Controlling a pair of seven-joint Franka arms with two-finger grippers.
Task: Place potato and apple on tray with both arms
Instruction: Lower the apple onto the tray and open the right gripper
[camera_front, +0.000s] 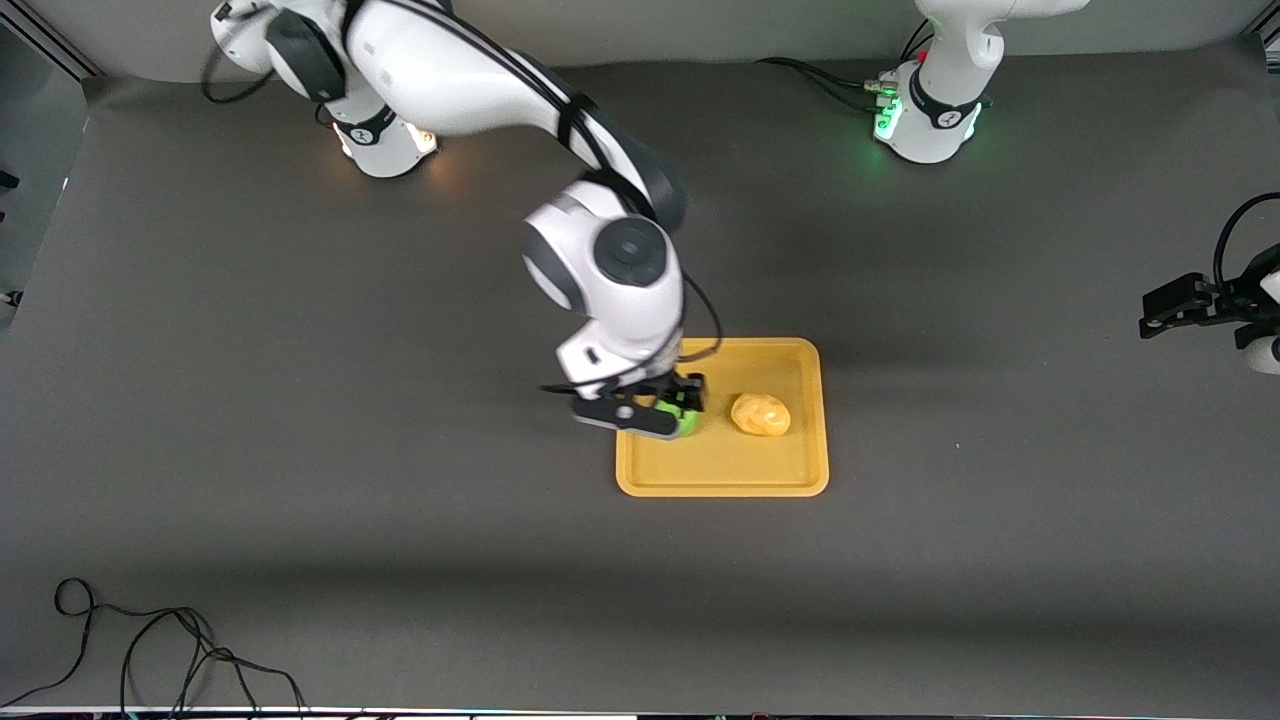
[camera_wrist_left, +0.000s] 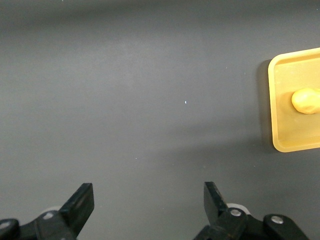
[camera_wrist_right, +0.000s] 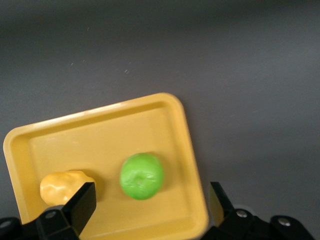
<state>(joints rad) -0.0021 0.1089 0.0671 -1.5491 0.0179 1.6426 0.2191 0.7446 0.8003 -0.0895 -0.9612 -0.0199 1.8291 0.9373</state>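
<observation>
The yellow-orange tray (camera_front: 722, 472) lies mid-table. On it the yellow-tan potato (camera_front: 760, 414) rests toward the left arm's end, and the green apple (camera_front: 689, 421) sits beside it, partly hidden under the right hand. My right gripper (camera_front: 672, 408) moves open well above the apple. In the right wrist view the apple (camera_wrist_right: 142, 175) lies free on the tray (camera_wrist_right: 100, 135) beside the potato (camera_wrist_right: 62, 186), with the gripper's (camera_wrist_right: 151, 195) fingers wide apart and touching nothing. My left gripper (camera_front: 1160, 310) waits open over bare table (camera_wrist_left: 148, 192), off the tray (camera_wrist_left: 290, 70) and potato (camera_wrist_left: 306, 100).
A loose black cable (camera_front: 150, 650) lies near the table's front edge at the right arm's end. The two arm bases (camera_front: 385, 140) (camera_front: 930, 120) stand along the edge farthest from the camera, with cables by the left arm's base. Dark matting surrounds the tray.
</observation>
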